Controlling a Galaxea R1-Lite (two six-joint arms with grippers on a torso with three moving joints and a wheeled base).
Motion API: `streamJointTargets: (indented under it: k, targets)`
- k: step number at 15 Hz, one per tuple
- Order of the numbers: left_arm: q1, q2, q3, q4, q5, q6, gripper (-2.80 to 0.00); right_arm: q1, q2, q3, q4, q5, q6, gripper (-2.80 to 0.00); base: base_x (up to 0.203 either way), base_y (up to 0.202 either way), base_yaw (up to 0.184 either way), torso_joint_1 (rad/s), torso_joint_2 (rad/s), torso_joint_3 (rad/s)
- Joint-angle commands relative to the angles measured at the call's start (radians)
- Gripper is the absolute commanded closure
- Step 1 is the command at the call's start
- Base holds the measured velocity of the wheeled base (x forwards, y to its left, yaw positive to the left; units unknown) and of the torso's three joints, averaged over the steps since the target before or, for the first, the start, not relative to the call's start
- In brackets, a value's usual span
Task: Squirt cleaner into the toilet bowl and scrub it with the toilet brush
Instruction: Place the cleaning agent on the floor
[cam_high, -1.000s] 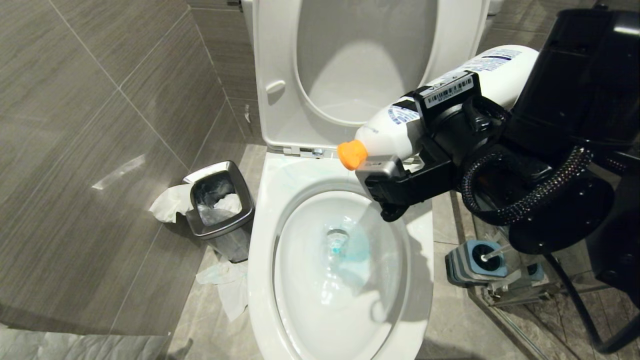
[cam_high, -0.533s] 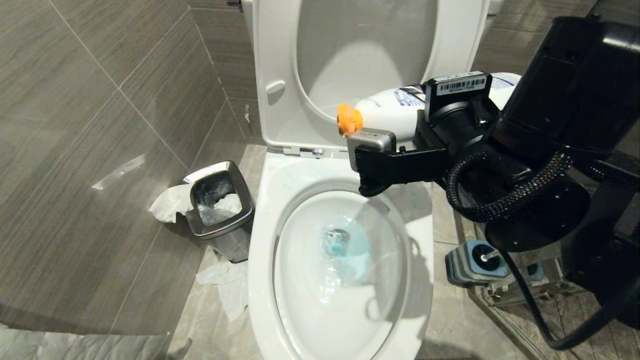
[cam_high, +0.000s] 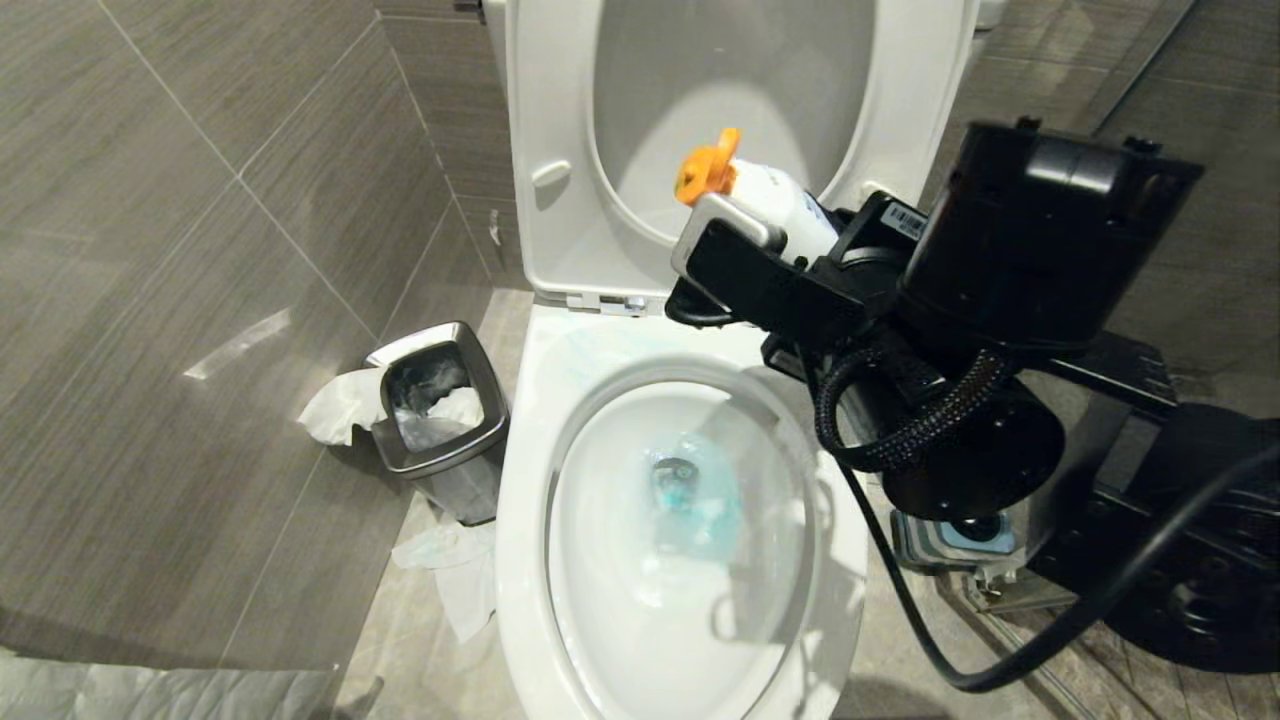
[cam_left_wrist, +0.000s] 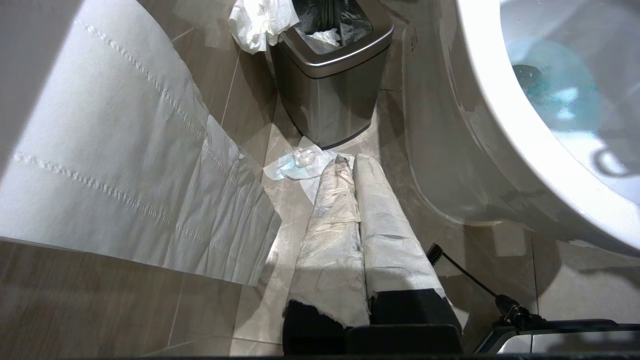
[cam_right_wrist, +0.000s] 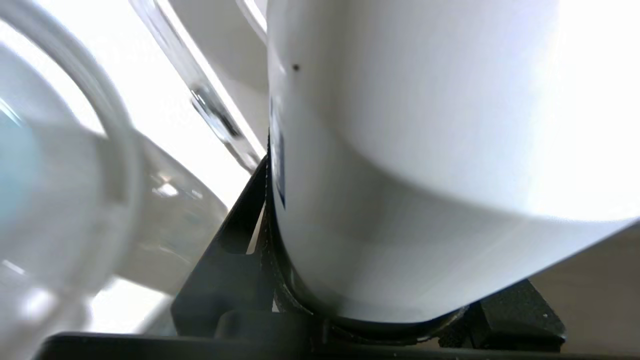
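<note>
The waste bin (cam_high: 437, 415) is standing on the floor at the far left, just beside the toilet, with crumpled tissue (cam_high: 343, 404) lying against it and more paper on the tiles in front; none of it is obstructing the work. The left gripper (cam_left_wrist: 350, 165) is hanging low beside the toilet's outer wall with its paper-wrapped fingers (cam_left_wrist: 332, 220) pressed together on nothing, a parked posture that is keeping this arm out of the working zone. Moving right, the toilet bowl (cam_high: 600, 520) is lying open beneath the raised seat and lid (cam_high: 560, 150), so the basin is fully exposed for dosing and scrubbing. The cleaner (cam_high: 700, 500) is showing as a turquoise tint pooled around the drain hole, which suggests that dosing is largely complete. Above the bowl's back right rim, the right gripper (cam_high: 745, 255) is clamping the white cleaner bottle (cam_high: 775, 205) by its body, jaws held about half apart by the bottle's width. The orange nozzle (cam_high: 705, 170) is pointing up and toward the lid, an attitude that is preventing further liquid from running out. At the far right, the grey-and-blue holder (cam_high: 940, 540) is sitting on the floor beside the toilet, mostly hidden under the right arm; the toilet brush is presumably seated in it, but cannot be made out here. Scrubbing is not yet begun.
</note>
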Motion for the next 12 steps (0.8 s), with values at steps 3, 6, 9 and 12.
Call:
streamJointTargets:
  k: [3,6,9,12]
  targets:
    - [0.0,0.0,0.002,0.0,0.0,0.001,0.0,0.0,0.041,-0.055,-0.003,0.011,0.179,0.0,0.0,0.0,0.0,0.0,0.0,0.0]
    - [0.0,0.0,0.002,0.0,0.0,-0.001,0.0,-0.001,0.05,-0.087,-0.001,0.017,0.262,0.0,0.0,0.0,0.0,0.0,0.0,0.0]
    - [0.0,0.0,0.002,0.0,0.0,-0.001,0.0,-0.001,0.056,-0.12,0.004,0.017,0.324,0.0,0.0,0.0,0.0,0.0,0.0,0.0]
    - [0.0,0.0,0.002,0.0,0.0,-0.001,0.0,-0.004,0.042,-0.185,0.1,0.023,0.388,0.0,0.0,0.0,0.0,0.0,0.0,0.0]
